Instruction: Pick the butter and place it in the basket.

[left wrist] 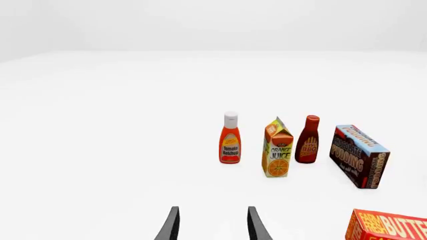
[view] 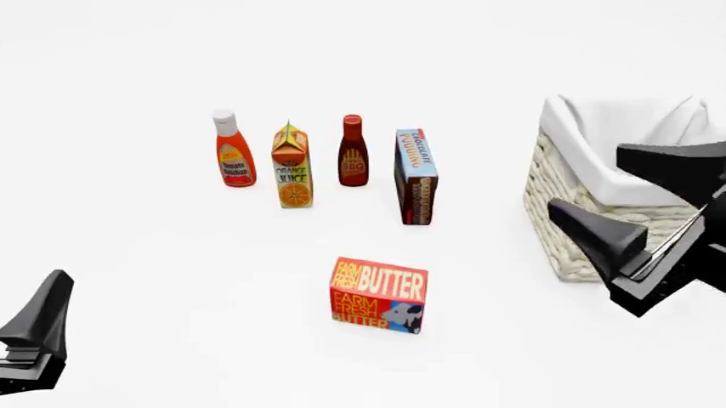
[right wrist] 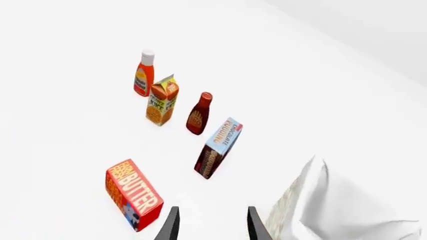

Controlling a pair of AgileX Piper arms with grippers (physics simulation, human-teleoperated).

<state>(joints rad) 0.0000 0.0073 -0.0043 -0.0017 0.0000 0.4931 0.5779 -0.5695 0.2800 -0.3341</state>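
The butter (view: 379, 296) is a red-orange box standing on the white table, near the front and centre. It also shows in the right wrist view as the butter (right wrist: 133, 194) and at the frame edge of the left wrist view as the butter (left wrist: 390, 227). The basket (view: 542, 183), woven wicker with a white cloth lining, stands at the right; the basket (right wrist: 287, 205) lies just beside the right fingers. My right gripper (view: 573, 223) hovers open in front of the basket, right of the butter. My left gripper (view: 51, 297) is open at the front left, far from the butter. Both the left gripper (left wrist: 213, 210) and the right gripper (right wrist: 210, 210) hold nothing.
Behind the butter stands a row: ketchup bottle (view: 233, 153), orange juice carton (view: 292, 166), BBQ sauce bottle (view: 353, 153) and chocolate pudding box (view: 416, 177). The pudding box is the nearest of these to the butter and the basket.
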